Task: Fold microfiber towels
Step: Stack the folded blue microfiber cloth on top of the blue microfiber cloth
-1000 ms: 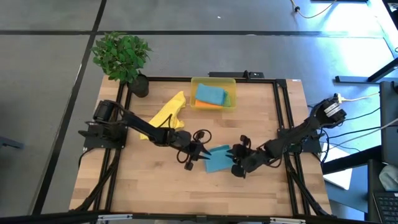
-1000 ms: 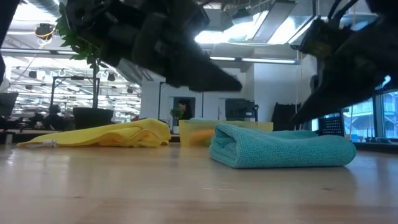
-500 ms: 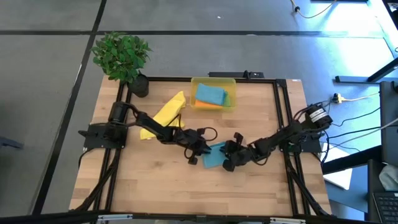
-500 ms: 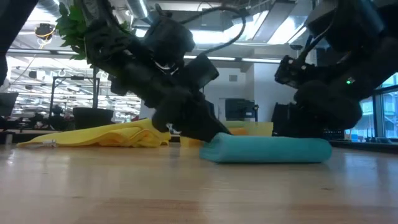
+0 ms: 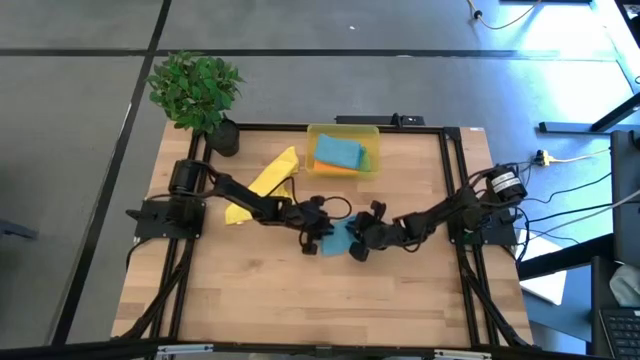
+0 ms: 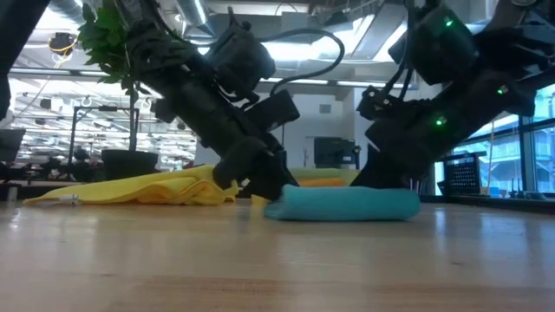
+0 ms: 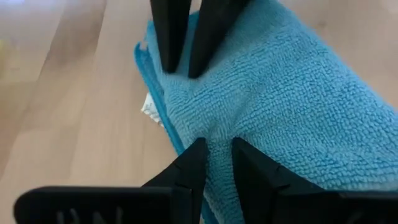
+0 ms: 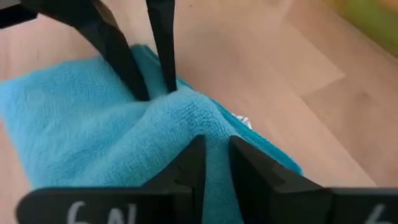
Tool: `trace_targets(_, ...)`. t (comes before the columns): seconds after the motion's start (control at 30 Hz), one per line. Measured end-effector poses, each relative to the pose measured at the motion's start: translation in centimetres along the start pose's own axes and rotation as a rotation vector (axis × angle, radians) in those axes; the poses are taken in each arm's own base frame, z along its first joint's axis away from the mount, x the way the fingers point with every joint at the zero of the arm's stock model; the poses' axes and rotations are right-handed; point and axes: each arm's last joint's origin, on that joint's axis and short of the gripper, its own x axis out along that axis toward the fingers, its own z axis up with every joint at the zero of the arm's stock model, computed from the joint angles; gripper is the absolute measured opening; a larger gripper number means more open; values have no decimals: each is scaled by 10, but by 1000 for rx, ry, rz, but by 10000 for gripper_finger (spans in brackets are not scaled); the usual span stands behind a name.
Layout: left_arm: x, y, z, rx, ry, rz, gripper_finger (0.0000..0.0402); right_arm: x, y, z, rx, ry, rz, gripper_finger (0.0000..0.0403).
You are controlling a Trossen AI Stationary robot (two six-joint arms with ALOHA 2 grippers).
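While both grippers bear down mid-table, I have the folded teal-blue towel between my left gripper and right gripper, the left one's fingers still part open. Next, probably, both grippers stay low at the towel, the right one opening.

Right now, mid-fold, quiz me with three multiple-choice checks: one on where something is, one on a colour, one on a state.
1. Where is the yellow towel?
A. In the bin
B. Spread loose on the table, on the left arm's side
C. Under the plant

2. What colour is the towel both grippers meet at?
A. Teal-blue
B. Orange
C. Green

3. How is that towel lying?
A. Flat and fully open
B. Hanging in the air
C. Folded, on the table

Answers:
1 B, it lies rumpled outside the bin.
2 A, left gripper and right gripper meet at teal cloth.
3 C, the low view shows a flat folded bundle.
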Motion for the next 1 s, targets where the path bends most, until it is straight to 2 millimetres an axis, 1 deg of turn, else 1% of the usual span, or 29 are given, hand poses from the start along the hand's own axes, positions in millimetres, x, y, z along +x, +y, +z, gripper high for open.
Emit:
trace_targets(0.07,-4,1,1,6,28,-1,73,2,-3,2,8,-2,-6,79)
trace_targets(0.2,-19,1,6,12,69,-7,74,4,-6,4,21,2,-7,86)
trace_targets(0.37,-36,-8,20,58,33,12,85,4,-7,3,23,7,-9,89)
trace_targets(0.47,-43,-15,27,79,8,17,93,4,-7,3,34,9,-10,90)
trace_targets(0.53,-47,-22,32,93,-31,5,99,4,-7,3,42,8,-10,90)
trace_targets(0.6,-49,-33,36,140,-58,-49,109,4,-7,3,43,8,-10,90)
trace_targets(0.73,-52,-52,39,189,-99,-101,142,4,-6,3,44,17,7,90)
trace_targets(0.87,-55,-68,38,221,-86,-91,178,4,-6,3,48,18,10,90)
trace_targets(1.0,-49,-82,30,256,-50,-49,203,4,-6,3,48,18,12,90)
